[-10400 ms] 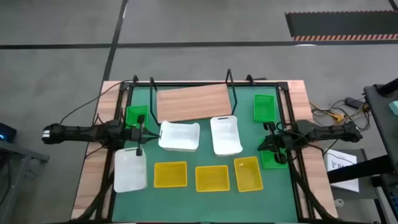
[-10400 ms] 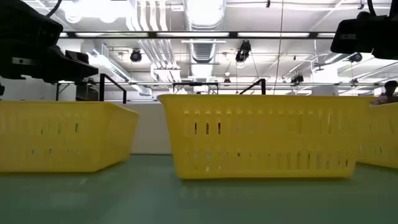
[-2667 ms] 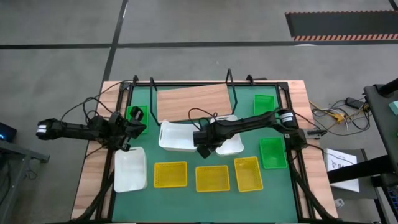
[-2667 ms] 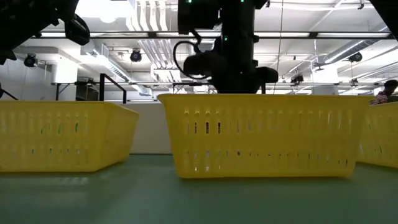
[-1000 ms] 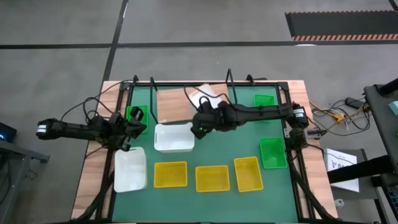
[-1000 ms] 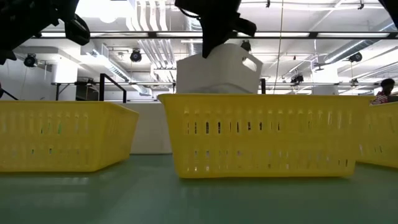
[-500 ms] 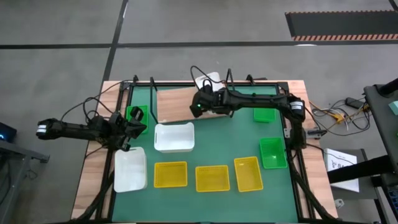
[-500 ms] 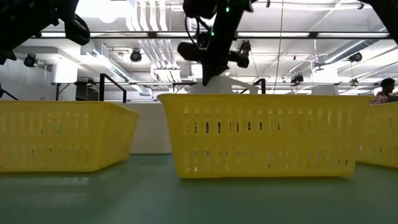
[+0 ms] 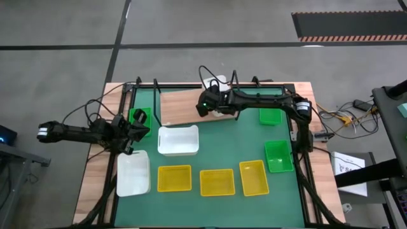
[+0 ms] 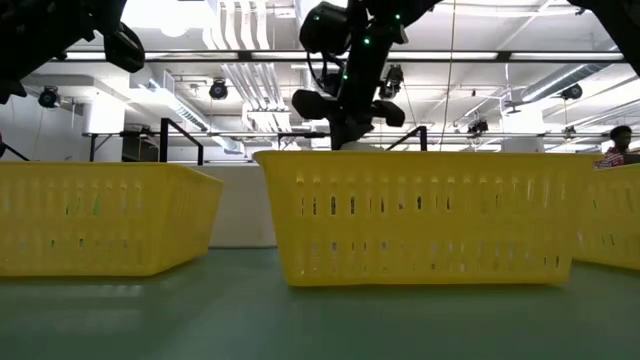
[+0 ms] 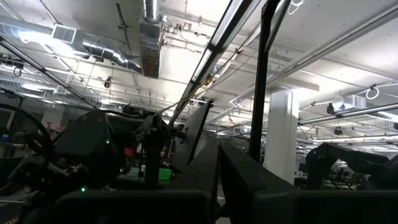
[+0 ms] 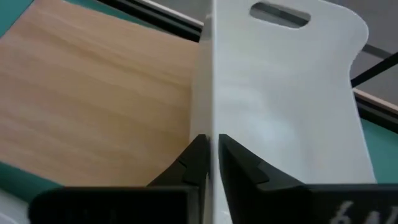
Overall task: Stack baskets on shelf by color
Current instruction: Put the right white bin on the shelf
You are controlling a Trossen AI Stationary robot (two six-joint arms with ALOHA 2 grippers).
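Nine baskets I counted from above, three of each colour. Three yellow baskets [image 9: 216, 182] sat in a row along the near edge of the green mat [image 9: 229, 137]. Three green ones: one at the left edge [image 9: 140, 116], half covered by the left gripper [image 9: 131, 127], and two on the right [image 9: 279, 156]. Of three white ones, two lay on the mat left of centre [image 9: 178, 140]. The third white basket [image 9: 216, 83] was tipped up on edge over the far right part of the shelf [image 9: 181, 107].

One arm was at work. The right gripper [image 12: 211, 140] reached across the shelf [image 12: 93, 81], its two fingers [image 12: 193, 158] pinched on either side of that white basket's [image 12: 280, 124] thin wall. The left gripper, fingers closed on nothing, waited just beside the left green basket.

From table height the middle yellow basket [image 10: 420, 215] blocked the shelf, and I saw only the right gripper [image 10: 345, 108] above its rim. A person [image 10: 615, 145] showed far off on the right.
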